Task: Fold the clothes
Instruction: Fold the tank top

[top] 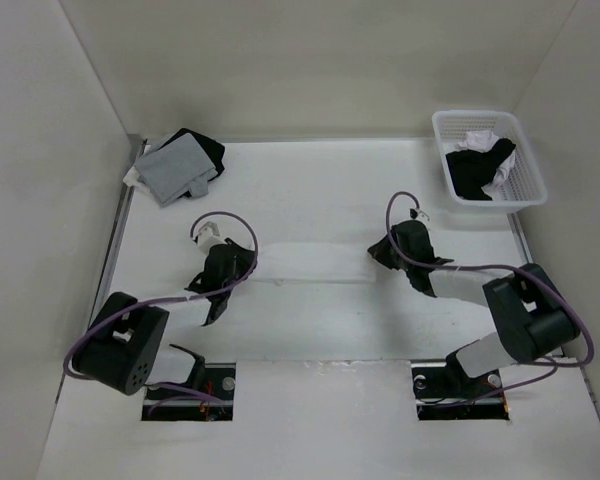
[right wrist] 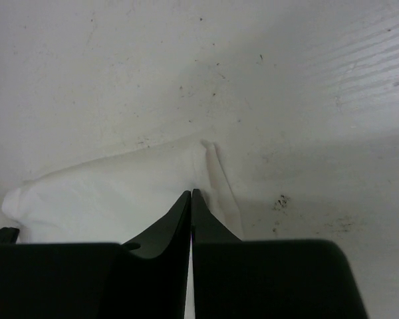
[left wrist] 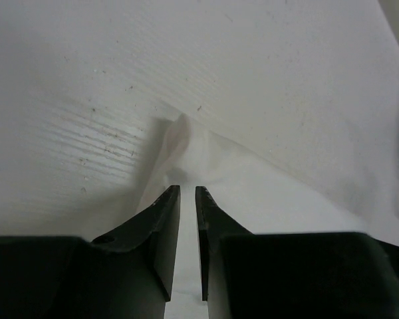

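The clothes (top: pixel 310 262) are a thin white garment lying flat across the middle of the white table, hard to tell from it. My left gripper (top: pixel 212 243) is at the garment's left end. In the left wrist view the left gripper (left wrist: pixel 187 189) is shut to a narrow slit on the clothes (left wrist: pixel 253 193), and the fabric rises to a small peak ahead of its tips. My right gripper (top: pixel 380 252) is at the right end. In the right wrist view the right gripper (right wrist: pixel 191 193) is pinched shut on a corner of the clothes (right wrist: pixel 106 193), where the fabric puckers.
A white basket (top: pixel 442 150) with black and white garments stands at the back right. A grey cloth rectangle (top: pixel 175 168) lies on a black garment (top: pixel 205 150) at the back left. White walls close in the table on three sides.
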You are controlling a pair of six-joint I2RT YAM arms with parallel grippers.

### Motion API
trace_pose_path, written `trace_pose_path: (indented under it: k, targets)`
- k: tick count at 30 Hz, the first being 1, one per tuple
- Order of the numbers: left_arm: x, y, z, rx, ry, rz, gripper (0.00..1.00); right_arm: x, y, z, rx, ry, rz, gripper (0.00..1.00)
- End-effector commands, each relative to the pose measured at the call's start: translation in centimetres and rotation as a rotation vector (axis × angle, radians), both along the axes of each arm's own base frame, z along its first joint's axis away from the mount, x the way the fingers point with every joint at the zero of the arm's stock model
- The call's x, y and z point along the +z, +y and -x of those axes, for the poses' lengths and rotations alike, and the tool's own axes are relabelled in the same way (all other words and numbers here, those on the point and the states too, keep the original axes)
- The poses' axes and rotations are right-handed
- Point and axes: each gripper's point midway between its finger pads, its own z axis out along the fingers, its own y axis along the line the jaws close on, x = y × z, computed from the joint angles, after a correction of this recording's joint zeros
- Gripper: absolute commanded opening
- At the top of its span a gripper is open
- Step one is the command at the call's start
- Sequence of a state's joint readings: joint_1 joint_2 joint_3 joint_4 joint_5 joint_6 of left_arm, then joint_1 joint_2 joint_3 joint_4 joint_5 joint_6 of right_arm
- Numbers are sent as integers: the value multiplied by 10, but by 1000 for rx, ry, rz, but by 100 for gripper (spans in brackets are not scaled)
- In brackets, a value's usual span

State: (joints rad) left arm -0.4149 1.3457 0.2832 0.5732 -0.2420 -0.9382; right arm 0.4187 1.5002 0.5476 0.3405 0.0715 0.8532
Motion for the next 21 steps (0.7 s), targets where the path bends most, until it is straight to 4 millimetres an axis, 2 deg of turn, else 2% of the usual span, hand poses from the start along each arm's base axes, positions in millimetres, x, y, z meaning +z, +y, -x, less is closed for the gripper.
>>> trace_pose_path:
  k: [1, 4, 7, 10, 13, 15, 18, 21]
  targets:
    - [29, 2, -5, -6, -95, 52, 15, 28, -10, -2, -41, -95, -8, 9]
    - [51, 2, -1, -16, -143, 68, 16, 34, -22, 12, -63, -117, 7, 22]
    - [69, 0, 1, -32, -174, 55, 18, 26, -31, 29, -57, -87, 11, 35]
    - [81, -2, 2, -44, -200, 62, 19, 19, -22, 40, 22, -55, 8, 43]
    - [85, -4, 2, -49, -209, 70, 19, 7, -8, 49, 99, -15, 4, 51]
    - [86, -6, 3, -59, -211, 79, 19, -7, -4, 52, 119, 41, -5, 52]
    - [90, -9, 5, -73, -222, 91, 19, -8, -2, 48, 118, 59, -36, 50]
    - [95, -9, 8, -76, -239, 98, 19, -11, -3, 43, 87, 77, -80, 44]
